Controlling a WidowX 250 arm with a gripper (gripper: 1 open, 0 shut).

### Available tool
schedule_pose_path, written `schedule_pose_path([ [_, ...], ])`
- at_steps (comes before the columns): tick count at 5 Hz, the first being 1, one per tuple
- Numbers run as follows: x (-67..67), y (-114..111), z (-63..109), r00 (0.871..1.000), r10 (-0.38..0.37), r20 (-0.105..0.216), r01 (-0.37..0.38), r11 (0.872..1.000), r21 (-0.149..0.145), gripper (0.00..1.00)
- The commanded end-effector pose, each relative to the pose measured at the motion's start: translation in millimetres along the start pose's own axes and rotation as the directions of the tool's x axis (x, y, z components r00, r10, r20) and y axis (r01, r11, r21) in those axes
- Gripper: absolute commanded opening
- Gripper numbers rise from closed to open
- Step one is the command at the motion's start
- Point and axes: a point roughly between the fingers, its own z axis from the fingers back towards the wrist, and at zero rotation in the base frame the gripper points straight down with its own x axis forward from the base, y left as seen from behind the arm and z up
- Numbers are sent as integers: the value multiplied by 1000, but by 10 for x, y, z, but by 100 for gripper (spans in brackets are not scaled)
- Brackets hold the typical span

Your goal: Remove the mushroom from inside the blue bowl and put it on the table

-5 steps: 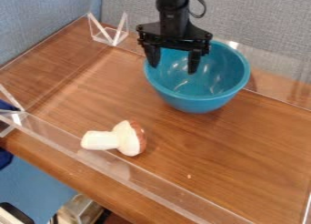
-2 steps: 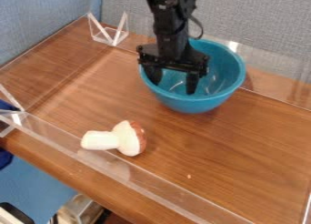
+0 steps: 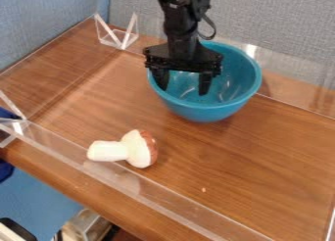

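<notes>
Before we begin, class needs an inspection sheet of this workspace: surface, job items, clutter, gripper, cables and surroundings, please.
Surface: brown wood-grain table, low clear walls along its edges
Mushroom: lying on its side on the table, outside the bowl, pale stem pointing left in the picture
Blue bowl: upright, no mushroom seen in it
Clutter: white angular frame at the far left corner
Gripper: open, fingers reaching down into the bowl
Cables: black loop beside the arm
Surroundings: grey textured panels behind; dark blue item at left edge
</notes>
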Motion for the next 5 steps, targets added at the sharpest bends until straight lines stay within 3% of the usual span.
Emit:
schedule_pose_path([
  [1, 199, 21, 41, 994, 92, 56, -93, 996, 13, 100],
  [3, 176, 33, -115, 996, 72, 53, -73, 997, 9, 100],
  [5, 42, -164, -66, 987, 147, 59, -149, 988, 33, 100],
])
